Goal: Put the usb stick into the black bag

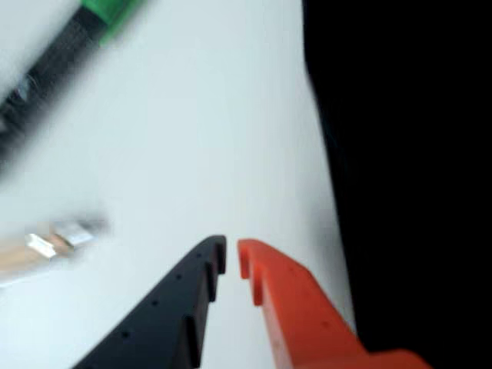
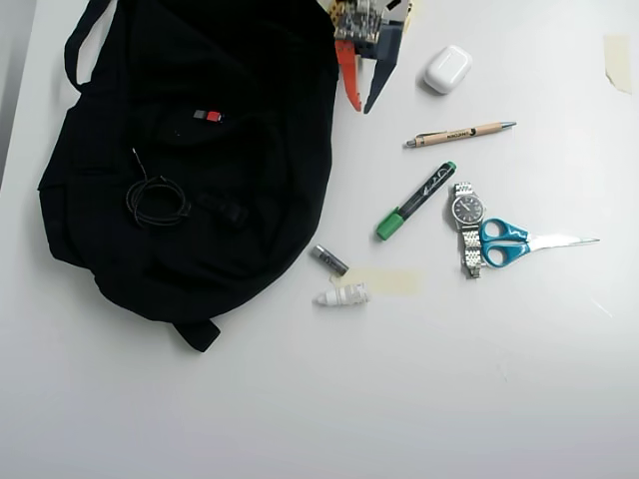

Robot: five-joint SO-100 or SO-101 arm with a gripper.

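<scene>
The black bag (image 2: 190, 170) lies flat over the left half of the table in the overhead view, with a coiled cord on it. It fills the right side of the wrist view (image 1: 407, 154). The usb stick (image 2: 207, 116), red with a silver end, lies on top of the bag's fabric near its upper middle. It is not in the wrist view. My gripper (image 2: 360, 106), with one orange and one black finger, hangs over the bare table just right of the bag's upper edge. In the wrist view (image 1: 231, 257) its tips are nearly together with nothing between them.
Right of the bag lie a white earbud case (image 2: 446, 69), a wooden pen (image 2: 459, 135), a green-capped marker (image 2: 414, 201), a metal watch (image 2: 466, 225) and blue scissors (image 2: 514, 242). A grey battery (image 2: 327, 259) and a white ribbed piece (image 2: 341, 295) lie by the bag's lower right edge.
</scene>
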